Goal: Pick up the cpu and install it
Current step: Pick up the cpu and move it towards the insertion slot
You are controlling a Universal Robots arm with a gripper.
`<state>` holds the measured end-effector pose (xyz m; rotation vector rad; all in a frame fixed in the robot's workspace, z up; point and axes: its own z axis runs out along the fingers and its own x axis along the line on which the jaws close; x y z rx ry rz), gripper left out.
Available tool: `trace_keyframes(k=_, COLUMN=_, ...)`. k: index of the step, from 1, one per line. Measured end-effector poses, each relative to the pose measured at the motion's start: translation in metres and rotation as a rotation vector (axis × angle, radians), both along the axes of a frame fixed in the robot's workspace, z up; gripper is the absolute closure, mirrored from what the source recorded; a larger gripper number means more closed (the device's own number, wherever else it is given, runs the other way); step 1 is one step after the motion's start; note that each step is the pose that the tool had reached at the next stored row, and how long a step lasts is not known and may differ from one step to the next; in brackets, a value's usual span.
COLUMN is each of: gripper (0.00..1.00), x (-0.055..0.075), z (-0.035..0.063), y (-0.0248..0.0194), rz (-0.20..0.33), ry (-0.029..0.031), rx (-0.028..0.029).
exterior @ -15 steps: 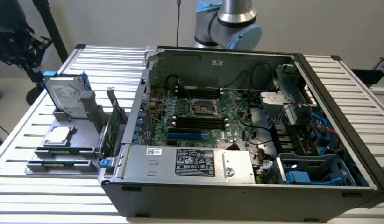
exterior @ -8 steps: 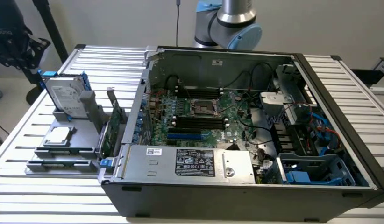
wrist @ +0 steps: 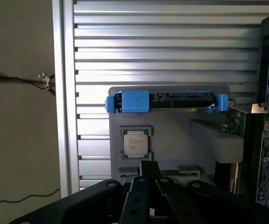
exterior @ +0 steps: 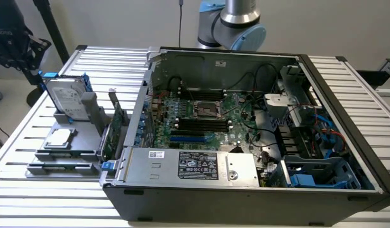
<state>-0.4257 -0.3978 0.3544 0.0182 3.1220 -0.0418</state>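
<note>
1. Gripper [wrist: 149, 169]: black, seen in the wrist view above the grey holder [wrist: 181, 144]. The jaws are drawn close together and hold nothing. It is near the cpu without touching it.
2. Cpu [exterior: 59, 138]: 1 small square chip with a silver top, lying flat in its recess on the holder, at the exterior view's left, well apart from the case. In the wrist view the cpu [wrist: 135, 143] sits between the gripper tip and the hard drive.
3. Hard drive [exterior: 67, 99]: silver, with blue brackets, standing on edge in the holder just behind the cpu.
4. Green circuit card [exterior: 114, 128]: upright, between the holder and the case.
5. Computer case [exterior: 347, 95]: lying open on the slatted table [exterior: 106, 61]. Its motherboard [exterior: 208, 126] is exposed, with a square metal-framed socket [exterior: 206, 110] near the middle.
6. Arm [exterior: 236, 21]: grey with blue caps, behind the case.
</note>
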Motion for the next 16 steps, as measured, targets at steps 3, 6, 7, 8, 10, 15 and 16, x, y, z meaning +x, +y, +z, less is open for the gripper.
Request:
trace_keyframes(k=3, gripper=0.89, x=0.0000, z=0.0000, y=0.0000, rz=0.000, ry=0.0001, rx=0.0000)
trace_keyframes(k=6, gripper=0.89, x=0.0000, z=0.0000, y=0.0000, rz=0.000, ry=0.0001, rx=0.0000)
trace_keyframes(k=7, gripper=0.88, x=0.0000, z=0.0000, y=0.0000, rz=0.000, ry=0.0001, rx=0.0000)
trace_keyframes(k=8, gripper=0.83, x=0.0000, z=0.0000, y=0.0000, rz=0.000, ry=0.0001, rx=0.0000)
trace_keyframes(k=10, gripper=0.76, x=0.0000, z=-0.0001, y=0.0000, rz=0.000, ry=0.0002, rx=-0.0001)
trace_keyframes(k=15, gripper=0.53, x=-0.0035, z=-0.0081, y=0.0000, rz=0.000, ry=-0.0004, rx=-0.0016)
trace_keyframes(k=16, gripper=0.47, x=-0.0043, z=-0.0098, y=0.0000, rz=0.000, ry=-0.0003, rx=-0.0017)
